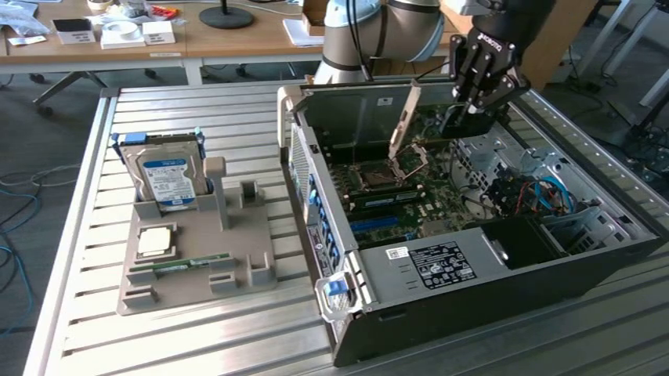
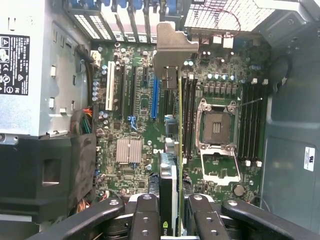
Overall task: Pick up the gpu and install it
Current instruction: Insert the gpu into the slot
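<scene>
The gpu (image 2: 169, 175) is gripped edge-on by the closed pincer (image 2: 172, 212) and held above the motherboard (image 2: 150, 125) inside the open computer case (image 1: 450, 313). The installing step is judged in hand; square, exact alignment of the card over the board is called for.

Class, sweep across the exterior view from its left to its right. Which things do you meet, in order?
hard drive upright in the grey stand → blue-tabbed wall of the open computer case → gpu → gripper, shut on the gpu → blue cables inside the case
</scene>
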Robot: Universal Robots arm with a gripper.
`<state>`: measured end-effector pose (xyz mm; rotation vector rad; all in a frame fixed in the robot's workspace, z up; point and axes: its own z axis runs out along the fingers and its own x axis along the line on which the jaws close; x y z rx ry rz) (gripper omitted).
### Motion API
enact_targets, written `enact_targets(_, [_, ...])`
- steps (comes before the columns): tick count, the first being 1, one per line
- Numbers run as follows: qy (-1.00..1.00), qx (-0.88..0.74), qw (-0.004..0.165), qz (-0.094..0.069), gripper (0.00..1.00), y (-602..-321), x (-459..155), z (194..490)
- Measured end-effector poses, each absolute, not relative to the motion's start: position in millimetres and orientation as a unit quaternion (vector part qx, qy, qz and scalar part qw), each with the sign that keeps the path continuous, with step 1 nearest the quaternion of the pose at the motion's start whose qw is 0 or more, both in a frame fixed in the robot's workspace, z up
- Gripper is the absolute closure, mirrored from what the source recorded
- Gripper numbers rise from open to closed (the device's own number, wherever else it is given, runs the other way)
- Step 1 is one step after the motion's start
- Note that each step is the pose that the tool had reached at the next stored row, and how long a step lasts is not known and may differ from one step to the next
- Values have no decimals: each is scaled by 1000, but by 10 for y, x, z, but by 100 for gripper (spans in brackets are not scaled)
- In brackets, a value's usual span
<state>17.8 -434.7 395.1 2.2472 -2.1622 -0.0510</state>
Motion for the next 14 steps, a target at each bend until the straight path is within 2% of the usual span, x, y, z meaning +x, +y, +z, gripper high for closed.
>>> enact_targets(14, [-693,721,10,-16,73,-4347,84,3880])
